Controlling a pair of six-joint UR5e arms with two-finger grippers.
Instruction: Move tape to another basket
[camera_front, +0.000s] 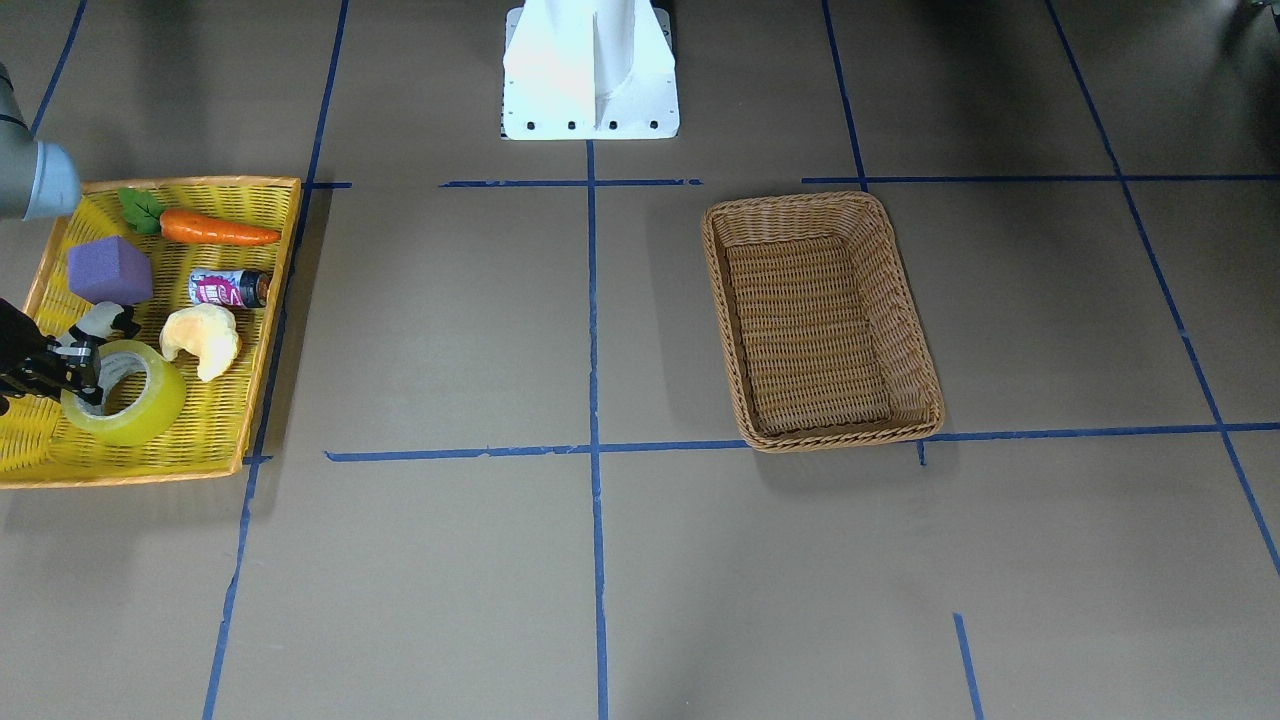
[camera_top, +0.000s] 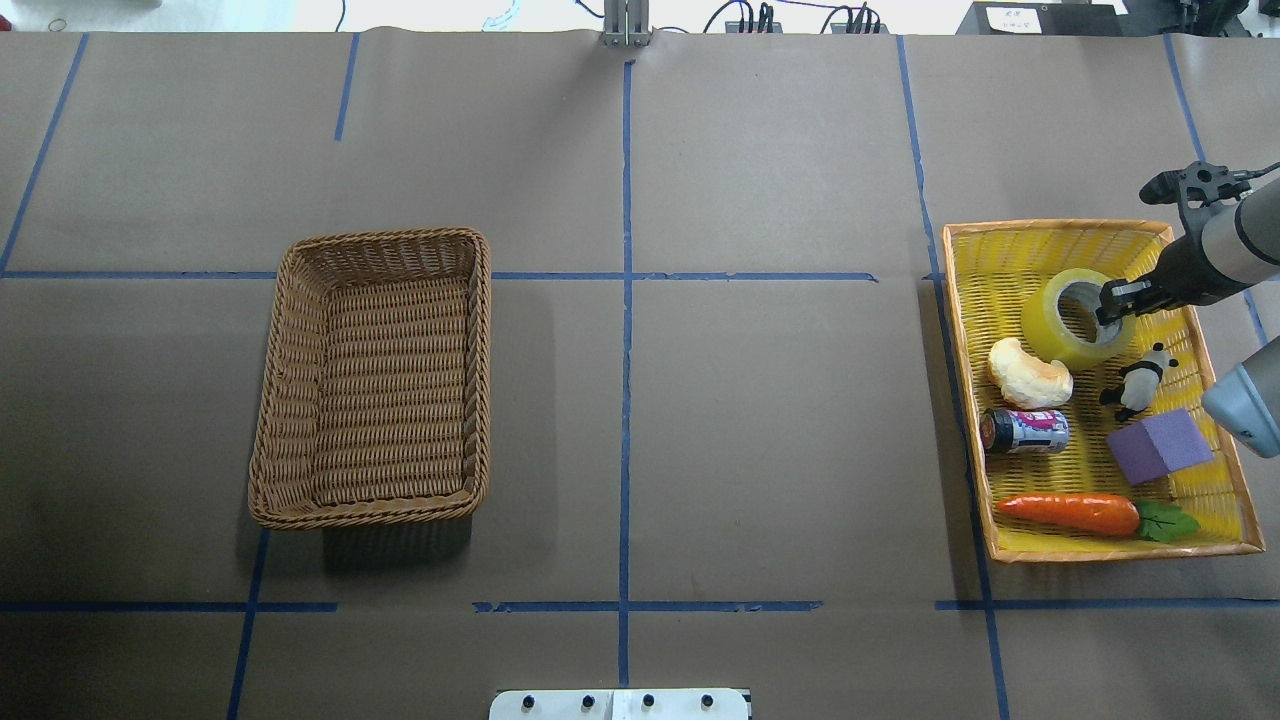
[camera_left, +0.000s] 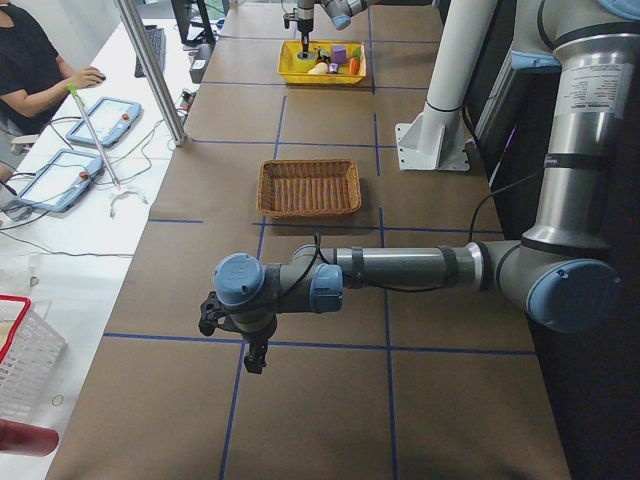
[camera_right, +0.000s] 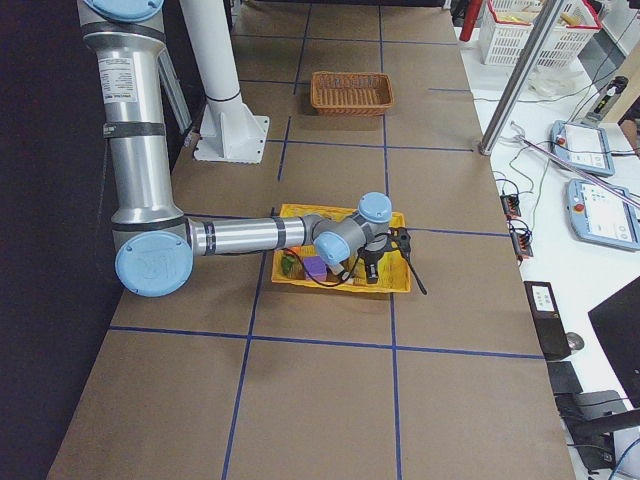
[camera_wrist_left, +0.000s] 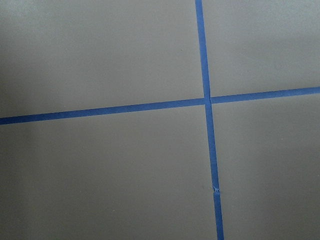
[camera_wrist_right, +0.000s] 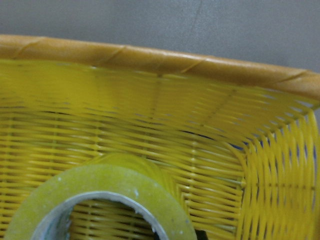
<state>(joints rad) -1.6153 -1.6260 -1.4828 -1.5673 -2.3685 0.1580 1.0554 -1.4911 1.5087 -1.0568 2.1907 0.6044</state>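
Observation:
The tape (camera_top: 1060, 322), a yellow-green roll with a grey-white core, lies in the far part of the yellow tray (camera_top: 1050, 228). My right gripper (camera_top: 1112, 300) sits on the roll's right rim, its fingers closing across the wall. The front view shows the same fingers at the tape (camera_front: 140, 410). The right wrist view shows the tape (camera_wrist_right: 95, 187) close below the camera, with no fingers in sight. The brown wicker basket (camera_top: 380, 240) stands empty on the left half of the table. My left gripper (camera_left: 232, 340) hangs over bare table; I cannot tell whether it is open or shut.
The tray also holds a croissant toy (camera_top: 1028, 374), a small can (camera_top: 1025, 430), a panda figure (camera_top: 1140, 378), a purple block (camera_top: 1158, 445) and a carrot (camera_top: 1070, 512). The robot base (camera_front: 590, 70) stands at the table's near edge.

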